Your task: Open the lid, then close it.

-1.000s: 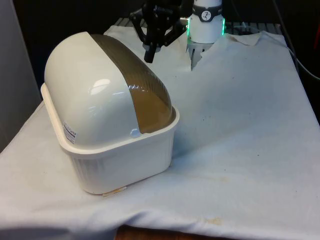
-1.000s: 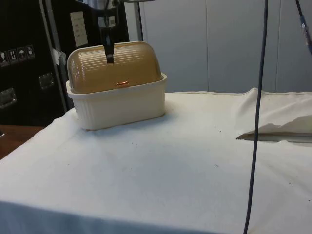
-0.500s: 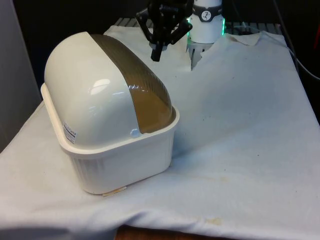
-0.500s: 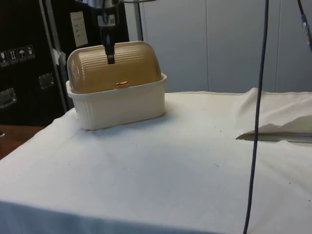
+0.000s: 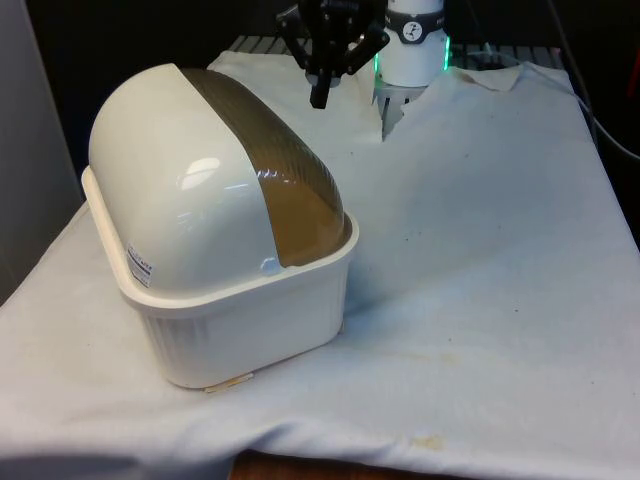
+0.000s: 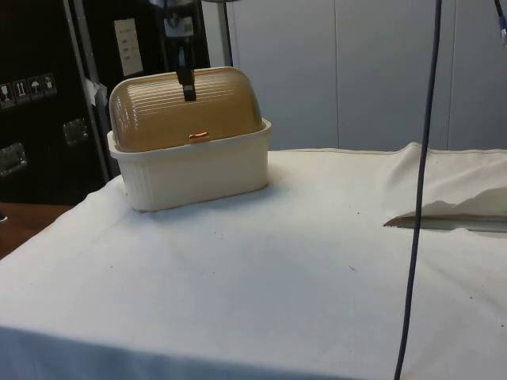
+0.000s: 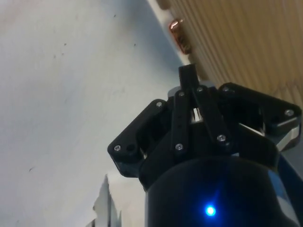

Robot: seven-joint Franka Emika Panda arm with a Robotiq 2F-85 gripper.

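- The bread box [image 5: 235, 290] sits on the white cloth [image 5: 480, 260], on the front view's left side of the table.
- Its base is cream with ribbed walls, and it has a round top.
- The lid [image 6: 186, 107] is brown, see-through and ribbed. It is down, all the way to the rim of the base.
- A small copper handle [image 6: 199, 136] sits at the low front edge of the lid (it shows in the wrist view too [image 7: 180, 35]).
- The gripper [image 5: 319, 97] hangs in the air above the far end of the box, pointing down.
- In the side view the gripper tip [image 6: 188, 91] shows in front of the top of the lid. It is not on the handle, which is lower down.
- The two fingers [image 7: 189, 78] are pressed together with nothing between them.
- A dark cable [image 6: 420, 182] hangs down in the side view, close to that camera.
- The cloth is bunched up in a fold [image 6: 444, 182] on the side view's right.
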